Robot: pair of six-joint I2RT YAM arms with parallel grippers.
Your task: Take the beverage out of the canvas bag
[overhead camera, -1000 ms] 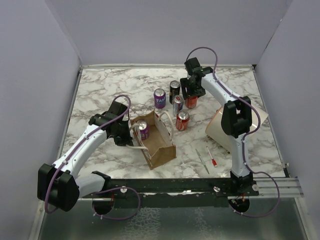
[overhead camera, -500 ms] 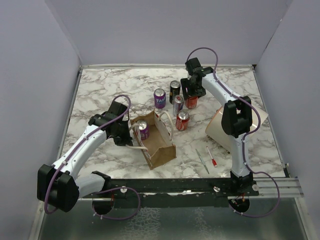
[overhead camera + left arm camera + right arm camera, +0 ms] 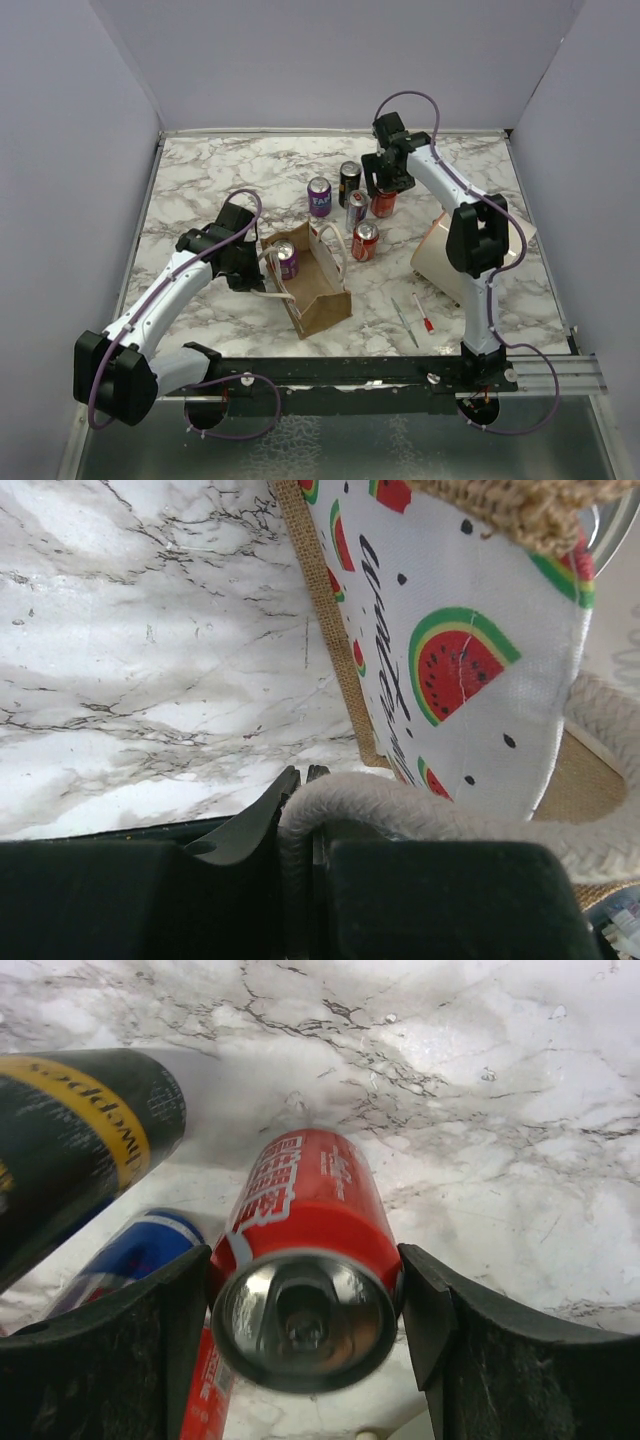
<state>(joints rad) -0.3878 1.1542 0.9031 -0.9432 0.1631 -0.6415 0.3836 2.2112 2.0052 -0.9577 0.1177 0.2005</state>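
Note:
The tan canvas bag [image 3: 312, 285] stands open in the middle of the table with a purple can [image 3: 287, 258] upright inside it. My left gripper [image 3: 252, 268] is at the bag's left end, shut on the white rope handle [image 3: 400, 802]. The left wrist view shows the bag's watermelon-print side [image 3: 450, 610] and my left gripper [image 3: 302, 776]. My right gripper [image 3: 384, 192] is at the back of the table. Its fingers are open around a red can [image 3: 383, 204] standing on the marble. The right wrist view shows that red can [image 3: 310, 1200] between the fingers of my right gripper [image 3: 305, 1260].
Around the red can stand a black can [image 3: 349, 180], a purple can [image 3: 319, 196], a silver-blue can [image 3: 355, 210] and another red can [image 3: 365, 241]. A big cream cylinder [image 3: 448, 258] lies at the right. Two pens [image 3: 413, 318] lie near the front.
My right gripper has opened slightly wider at the red can. The left arm, the bag and the other cans have not moved.

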